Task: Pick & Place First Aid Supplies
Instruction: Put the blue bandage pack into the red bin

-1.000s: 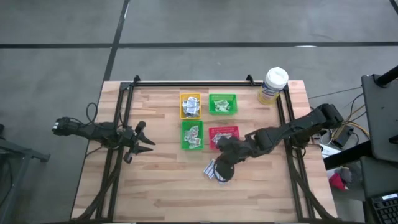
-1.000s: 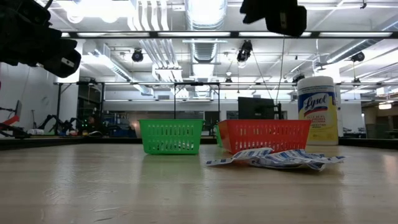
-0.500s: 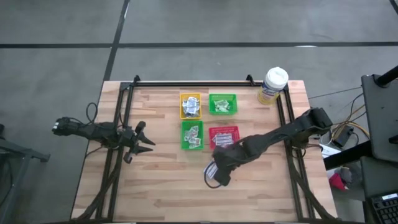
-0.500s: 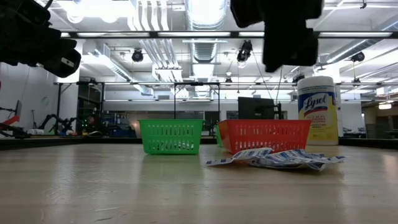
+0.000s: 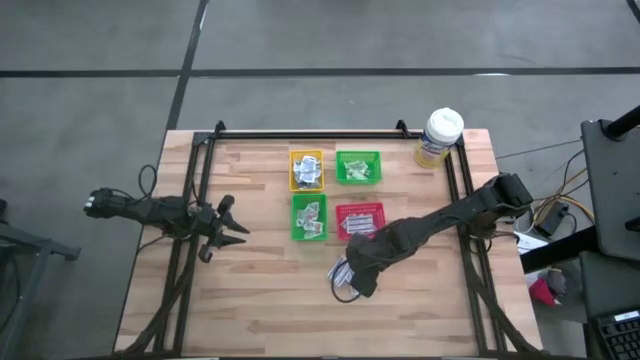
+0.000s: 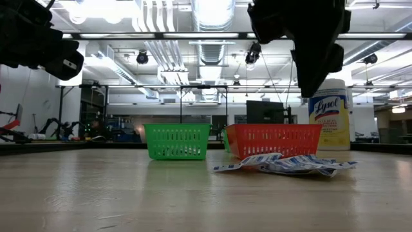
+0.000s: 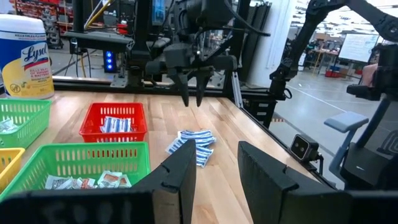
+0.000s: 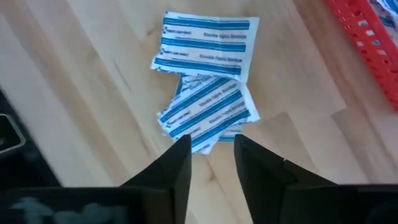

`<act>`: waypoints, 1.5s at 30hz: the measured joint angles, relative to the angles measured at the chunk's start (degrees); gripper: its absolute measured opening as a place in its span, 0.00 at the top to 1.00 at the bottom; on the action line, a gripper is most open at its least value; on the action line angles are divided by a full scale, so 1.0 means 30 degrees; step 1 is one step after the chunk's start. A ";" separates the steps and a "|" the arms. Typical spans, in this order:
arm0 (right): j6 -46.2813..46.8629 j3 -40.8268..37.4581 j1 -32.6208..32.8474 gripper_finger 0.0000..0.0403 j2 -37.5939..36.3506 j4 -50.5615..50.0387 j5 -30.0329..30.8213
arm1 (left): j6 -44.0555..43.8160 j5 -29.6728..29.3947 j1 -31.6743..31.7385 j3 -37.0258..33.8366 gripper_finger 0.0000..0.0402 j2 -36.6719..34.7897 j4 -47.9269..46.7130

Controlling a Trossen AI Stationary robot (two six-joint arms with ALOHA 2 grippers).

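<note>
Blue-striped packets (image 8: 205, 74): small loose pile on bare wood directly under the right gripper (image 8: 211, 163), beside the red tray (image 5: 361, 216)
Right gripper: fingers parted, empty, hovering above
Handling: likely light, thin, slippery; pinch one free edge
Left gripper (image 5: 228, 228): parted, idle, well apart

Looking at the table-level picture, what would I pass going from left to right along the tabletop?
Green tray → red tray → blue-and-white packets lying loose on the wood in front of it → yellow canister with a white lid.
</note>
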 joint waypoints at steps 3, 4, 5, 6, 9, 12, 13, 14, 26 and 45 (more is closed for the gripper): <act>-0.0694 0.0000 -0.0007 0.67 0.0546 0.0009 0.0035 | 0.0002 0.0007 0.0004 0.0000 0.71 0.0002 -0.0003; -0.0852 0.0000 -0.0007 0.66 0.0809 0.0012 0.0031 | 0.0007 0.0007 0.0003 0.0000 0.71 0.0006 0.0000; -0.1064 0.0000 -0.0007 0.66 0.1087 -0.0009 0.0032 | 0.0007 0.0007 0.0006 0.0000 0.71 0.0000 -0.0001; -0.1258 0.0000 -0.0012 0.65 0.1394 -0.0007 0.0036 | 0.0007 0.0007 0.0005 0.0000 0.71 0.0005 -0.0007; -0.1391 0.0000 -0.0085 0.65 0.2242 -0.0001 0.0178 | 0.0007 0.0002 0.0004 0.0000 0.71 -0.0001 -0.0007; -0.1436 0.0000 -0.0176 0.66 0.2958 0.0008 0.0783 | 0.0007 0.0007 0.0003 0.0000 0.71 0.0001 -0.0003; -0.1438 0.0000 -0.0214 0.66 0.3141 -0.0043 0.0944 | 0.0007 0.0007 0.0006 -0.0007 0.71 0.0002 -0.0001; -0.1478 0.0000 -0.0284 0.67 0.3332 -0.0097 0.1025 | 0.0007 0.0007 0.0006 -0.0007 0.71 0.0006 -0.0003; -0.2747 0.0000 -0.0641 0.67 0.4251 -0.0066 0.0454 | -0.0022 0.0022 0.0003 -0.0007 0.71 0.0006 0.0000; -0.2519 -0.0255 -0.0743 0.97 0.4288 -0.0110 0.0018 | 0.0007 0.0015 0.0004 -0.0015 0.71 -0.0001 -0.0005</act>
